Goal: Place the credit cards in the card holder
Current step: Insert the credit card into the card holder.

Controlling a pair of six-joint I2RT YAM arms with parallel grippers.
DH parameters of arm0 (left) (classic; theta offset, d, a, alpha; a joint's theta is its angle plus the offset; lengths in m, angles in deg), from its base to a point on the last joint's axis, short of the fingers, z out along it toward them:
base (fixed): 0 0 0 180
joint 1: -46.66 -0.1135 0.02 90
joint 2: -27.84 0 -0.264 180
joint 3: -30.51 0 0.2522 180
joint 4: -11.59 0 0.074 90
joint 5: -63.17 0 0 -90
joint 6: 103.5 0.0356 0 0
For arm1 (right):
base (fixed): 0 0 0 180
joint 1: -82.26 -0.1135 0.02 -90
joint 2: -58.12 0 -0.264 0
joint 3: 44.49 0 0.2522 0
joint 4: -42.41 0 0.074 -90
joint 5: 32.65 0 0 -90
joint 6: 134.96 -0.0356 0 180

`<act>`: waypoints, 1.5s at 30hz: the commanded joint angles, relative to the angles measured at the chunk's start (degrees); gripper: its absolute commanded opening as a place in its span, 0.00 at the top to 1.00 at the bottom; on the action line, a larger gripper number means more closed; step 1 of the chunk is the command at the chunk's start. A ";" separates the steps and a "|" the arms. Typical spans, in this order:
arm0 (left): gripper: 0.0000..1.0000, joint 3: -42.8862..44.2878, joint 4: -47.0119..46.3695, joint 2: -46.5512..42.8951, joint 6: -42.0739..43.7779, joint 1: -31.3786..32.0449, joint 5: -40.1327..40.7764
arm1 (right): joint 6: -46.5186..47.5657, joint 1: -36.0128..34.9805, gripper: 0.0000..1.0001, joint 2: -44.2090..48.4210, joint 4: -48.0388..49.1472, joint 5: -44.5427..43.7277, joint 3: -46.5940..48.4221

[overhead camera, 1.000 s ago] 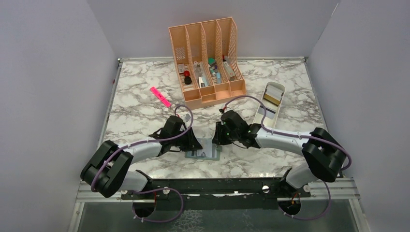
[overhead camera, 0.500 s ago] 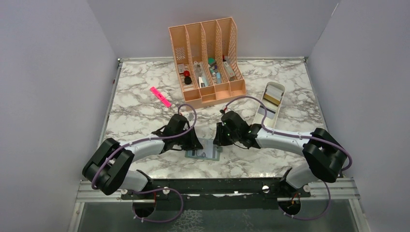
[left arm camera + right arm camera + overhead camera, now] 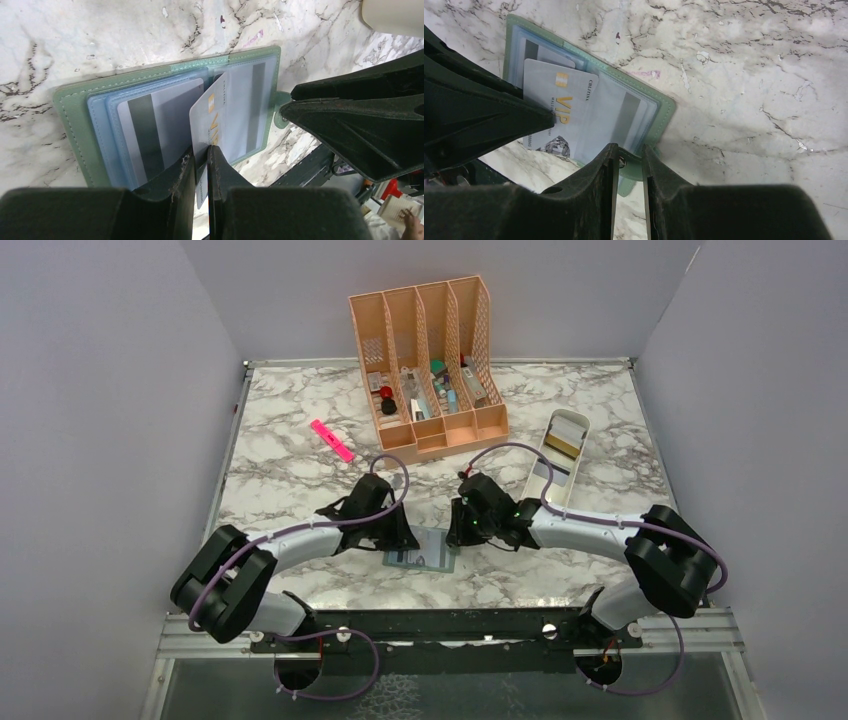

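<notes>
Meanwhile, over the last second the left arm has edged a little toward the middle of the bench [image 3: 290,400] and the right wrist has settled slightly. The card holder [image 3: 75,125] has not moved from its place near the front edge, between the two arms. It lies open and flat.

The left gripper [image 3: 201,150] is clamped on a white VIP card [image 3: 212,117], holding it on edge with its far corner over the fold between the two blue-grey pockets. Each pocket already shows a striped card [image 3: 150,130] behind its clear window.

The right gripper [image 3: 629,150] is nearly closed, with the snap tab [image 3: 626,184] between its fingers, apparently pinning the card holder down. We judge the card is lined up but not yet slid in, so what is left is a push along the pocket mouth.

The bench is grey-veined white marble, boxed in by plain pale walls. Further back stand a peach desk organizer [image 3: 430,360], a pink highlighter [image 3: 332,440] and a white tray [image 3: 574,472] holding something tan.
</notes>
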 commanded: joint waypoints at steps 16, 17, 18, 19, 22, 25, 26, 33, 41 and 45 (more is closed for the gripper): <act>0.63 3.36 6.74 2.86 1.81 2.90 3.36 | -1.35 -0.37 0.70 1.46 -1.68 -1.71 -1.38; 0.60 3.33 6.77 2.31 1.60 2.90 3.82 | -1.39 -0.33 0.70 1.75 -1.84 -1.70 -1.45; 0.53 3.30 6.79 1.64 1.35 2.90 4.24 | -1.44 -0.32 0.70 2.01 -2.13 -1.86 -1.52; 0.47 3.36 6.82 1.00 1.13 2.91 4.67 | -1.48 -0.32 0.70 2.29 -2.43 -2.03 -1.50; 0.43 3.78 6.75 -0.68 0.99 2.96 5.59 | -1.70 -0.32 0.70 3.30 -3.33 -2.45 -1.44; 0.41 3.94 6.91 -1.13 0.82 3.02 6.69 | -1.86 -0.32 0.69 3.86 -3.62 -2.99 -1.88; 0.41 3.94 6.93 -1.11 0.75 3.04 7.00 | -1.96 -0.32 0.69 3.91 -3.47 -3.04 -2.11; 0.48 5.00 6.73 1.35 1.11 5.10 8.41 | -2.53 -0.32 0.70 3.05 -1.51 -2.34 -4.30; 0.60 6.54 6.99 4.63 1.88 7.41 9.08 | -2.02 -0.32 0.72 0.51 0.80 -1.94 -4.62; 0.59 6.86 6.46 4.92 1.94 8.20 8.50 | -1.82 -0.32 0.73 -0.48 1.88 -1.43 -4.39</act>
